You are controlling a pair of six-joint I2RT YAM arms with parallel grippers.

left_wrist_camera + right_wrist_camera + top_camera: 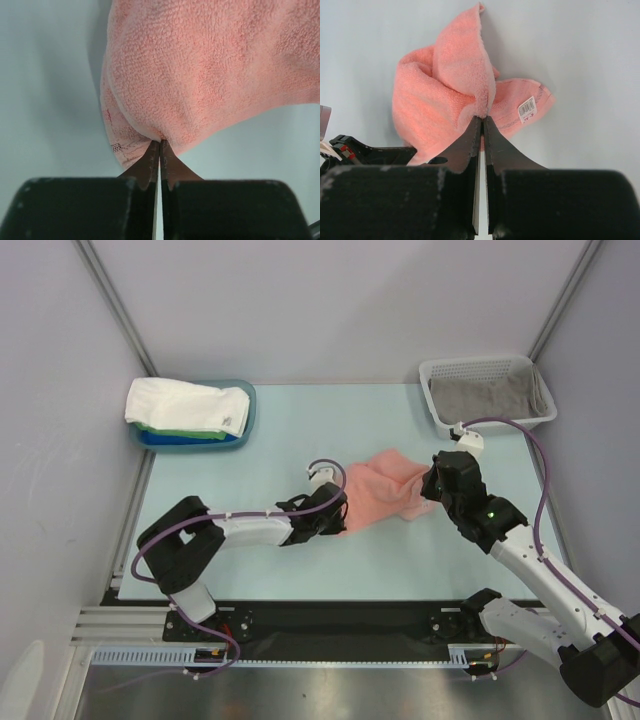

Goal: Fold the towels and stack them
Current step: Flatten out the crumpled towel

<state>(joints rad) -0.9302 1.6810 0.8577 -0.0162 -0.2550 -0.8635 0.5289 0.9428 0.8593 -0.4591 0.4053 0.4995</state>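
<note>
At the middle of the table (300,430), the salmon towel (385,488) lies bunched. The left pincer (160,143) is clenched on one edge and the right pincer (483,119) grips a gathered corner opposite, probably to spread it flat for folding.

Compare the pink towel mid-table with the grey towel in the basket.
The pink towel lies bunched on the table; the grey towel sits in the white basket. The pink towel is pinched by the left gripper and right gripper, both shut; the grey towel is untouched. Neither is folded.
</note>
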